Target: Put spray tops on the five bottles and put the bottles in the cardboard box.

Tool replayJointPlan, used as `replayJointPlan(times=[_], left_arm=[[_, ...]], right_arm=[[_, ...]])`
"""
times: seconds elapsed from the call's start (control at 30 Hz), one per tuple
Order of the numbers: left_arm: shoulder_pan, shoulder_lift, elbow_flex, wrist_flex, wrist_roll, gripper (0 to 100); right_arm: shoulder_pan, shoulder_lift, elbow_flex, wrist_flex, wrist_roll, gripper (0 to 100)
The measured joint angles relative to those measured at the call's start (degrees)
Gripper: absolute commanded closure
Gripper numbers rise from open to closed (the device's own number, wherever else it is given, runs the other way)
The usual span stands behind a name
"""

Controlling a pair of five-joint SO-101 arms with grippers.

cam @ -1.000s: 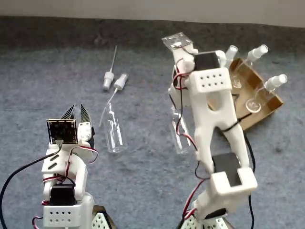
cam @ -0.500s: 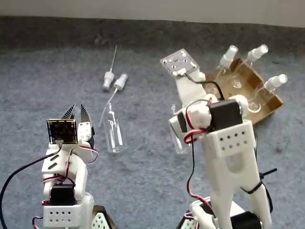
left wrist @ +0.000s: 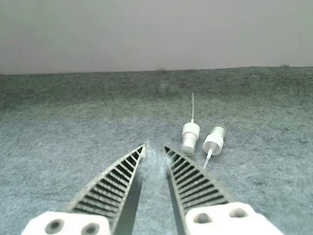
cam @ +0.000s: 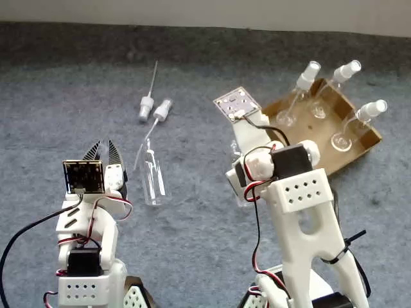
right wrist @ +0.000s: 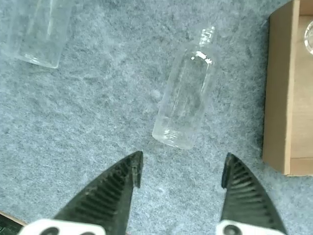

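Note that the right arm [cam: 302, 192] has pulled back from over the cardboard box [cam: 367, 136] toward its own base, and its upper links have folded lower. The wrist has swung off the box's edge. The right gripper [right wrist: 183, 157] now hangs, jaws spread, above the uncapped bottle [right wrist: 188, 103] lying beside the box.

Fuzzy, matt grey felt cloth [right wrist: 73, 122] lies under my right pincer [right wrist: 182, 159], whose ribbed black fingers [right wrist: 115, 183] look like matt plastic. The clear bottle [right wrist: 185, 100] is smooth and glossy. The brown cardboard box [right wrist: 279, 93] looks dull and papery. The white spray tops [left wrist: 190, 138] are smooth plastic.
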Motion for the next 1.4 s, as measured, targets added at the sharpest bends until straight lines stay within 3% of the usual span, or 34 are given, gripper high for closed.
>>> replayJointPlan(times=[0.2, 0.4, 0.63, 0.87, 0.97, 1.3, 1.4], left_arm=[[0.00, 0.00, 0.00, 0.00, 0.00, 99], [0.00, 0.00, 0.00, 0.00, 0.00, 99], [0.00, 0.00, 0.00, 0.00, 0.00, 99], [0.00, 0.00, 0.00, 0.00, 0.00, 99], [0.00, 0.00, 0.00, 0.00, 0.00, 99], [0.00, 0.00, 0.00, 0.00, 0.00, 99], [0.00, 0.00, 0.00, 0.00, 0.00, 99]], right_arm=[[-0.18, -10.46, 0.62, 0.53, 0.00, 79.6], [-0.26, -22.51, 0.70, 0.53, 0.00, 91.1], [-0.44, -25.49, 6.51, -4.48, 0.00, 99.5], [-0.44, -24.97, 25.85, -23.47, 0.00, 99.1], [-0.09, -24.79, 30.33, -26.64, 0.00, 99.1], [3.60, -7.21, 23.65, -27.43, 0.00, 98.7], [3.69, 0.79, 19.43, -27.43, 0.00, 91.1]])
